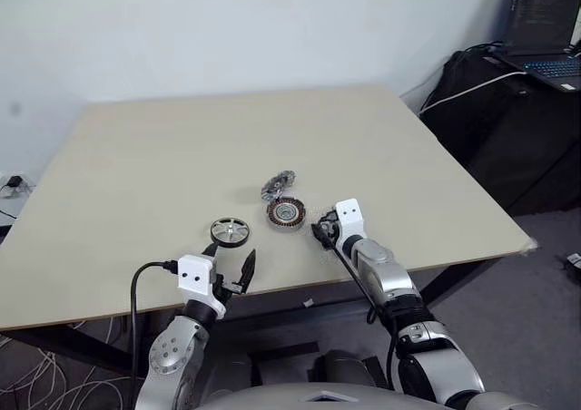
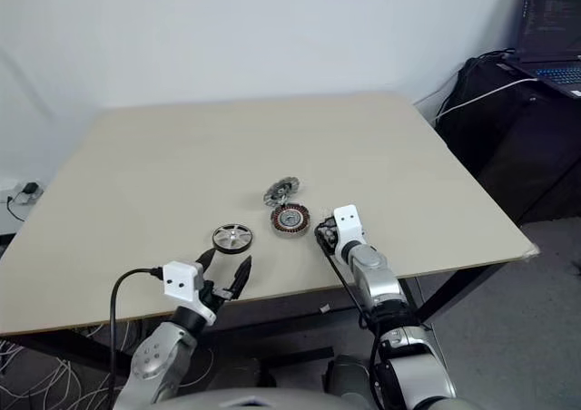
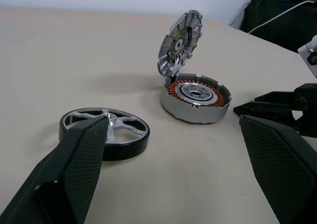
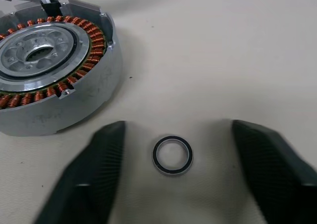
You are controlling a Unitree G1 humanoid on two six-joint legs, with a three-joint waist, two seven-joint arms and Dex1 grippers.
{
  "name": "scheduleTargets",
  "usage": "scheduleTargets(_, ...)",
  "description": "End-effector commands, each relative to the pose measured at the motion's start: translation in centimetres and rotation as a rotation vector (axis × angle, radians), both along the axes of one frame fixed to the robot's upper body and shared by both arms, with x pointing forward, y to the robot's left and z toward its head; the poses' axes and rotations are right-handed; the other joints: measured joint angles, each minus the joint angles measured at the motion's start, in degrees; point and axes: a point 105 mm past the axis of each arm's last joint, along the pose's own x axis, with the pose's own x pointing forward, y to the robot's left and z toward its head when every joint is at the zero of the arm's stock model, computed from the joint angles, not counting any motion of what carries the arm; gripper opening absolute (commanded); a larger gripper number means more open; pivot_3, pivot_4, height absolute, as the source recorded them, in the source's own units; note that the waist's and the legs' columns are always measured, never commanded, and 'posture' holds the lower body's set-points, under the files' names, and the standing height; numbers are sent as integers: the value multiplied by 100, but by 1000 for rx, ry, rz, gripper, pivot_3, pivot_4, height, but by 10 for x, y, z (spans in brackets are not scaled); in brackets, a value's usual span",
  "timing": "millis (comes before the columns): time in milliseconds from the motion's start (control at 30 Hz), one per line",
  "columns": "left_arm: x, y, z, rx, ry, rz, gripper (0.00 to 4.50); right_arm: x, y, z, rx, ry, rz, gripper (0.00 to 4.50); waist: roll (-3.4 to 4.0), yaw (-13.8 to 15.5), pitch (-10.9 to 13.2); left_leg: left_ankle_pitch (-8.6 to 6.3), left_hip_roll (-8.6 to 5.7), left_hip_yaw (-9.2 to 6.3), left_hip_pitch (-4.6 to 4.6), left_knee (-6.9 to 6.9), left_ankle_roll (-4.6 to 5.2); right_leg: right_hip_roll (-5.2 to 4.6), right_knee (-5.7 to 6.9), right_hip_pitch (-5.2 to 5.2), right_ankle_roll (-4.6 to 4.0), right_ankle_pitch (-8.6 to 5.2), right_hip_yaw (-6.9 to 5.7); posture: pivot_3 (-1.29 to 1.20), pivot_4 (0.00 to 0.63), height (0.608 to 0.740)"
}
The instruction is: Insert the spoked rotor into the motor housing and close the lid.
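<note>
Nothing inserted yet. Rotor (image 3: 105, 133) lying flat on worktop (image 1: 136, 174), at eight o'clock of housing (image 3: 197, 96), apart from it. Lid (image 3: 179, 43) hinged up, standing open. Left gripper (image 3: 173, 169) jaws wide, empty, framing rotor. Right gripper (image 4: 173, 177) jaws parted, straddling small ring (image 4: 172, 155) beside housing.

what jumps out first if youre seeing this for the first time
The motor housing sits mid-table, copper windings bare, its lid tilted up at the far edge. The spoked rotor lies flat to its left, before the open left gripper. The right gripper straddles a small ring beside the housing.
</note>
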Motion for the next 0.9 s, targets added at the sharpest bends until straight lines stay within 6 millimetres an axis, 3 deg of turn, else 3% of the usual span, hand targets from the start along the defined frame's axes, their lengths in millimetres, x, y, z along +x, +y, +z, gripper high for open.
scheduleTargets(33, 2, -6, 18, -2, -56, -13, 4500, 4, 3, 10, 36, -33, -2, 2375, 1, -3, -1, 0, 0, 0, 0, 0, 0, 0, 0, 0, 0, 0, 0, 0, 0, 740)
scheduleTargets(200, 1, -8, 21, -3, -53, -16, 4500, -6, 8, 8, 54, -28, 8, 734, 1, -2, -1, -1, 0, 0, 0, -1, -1, 0, -1, 0, 0, 0, 1, 0, 0, 740)
scheduleTargets(367, 1, -8, 21, -1, -51, -17, 4500, -12, 20, 19, 91, -53, 41, 684, 4, -1, -1, -9, 2, 0, 1, -1, -16, 0, -1, 0, 0, -1, 1, 0, 0, 740)
scheduleTargets(667, 1, -10, 22, -4, -52, -18, 4500, 1, 48, 75, 112, -215, 126, 684, 16, 0, 10, -14, 2, -1, 1, -1, -24, -1, -1, -2, 1, -1, 0, 0, 0, 740)
scheduleTargets(900, 0, -11, 23, -3, -53, -14, 4500, 10, 65, 78, 65, -202, 175, 684, 14, 2, 11, -13, 1, -1, 0, -1, -24, -1, -2, -2, 0, -1, -1, 0, 0, 740)
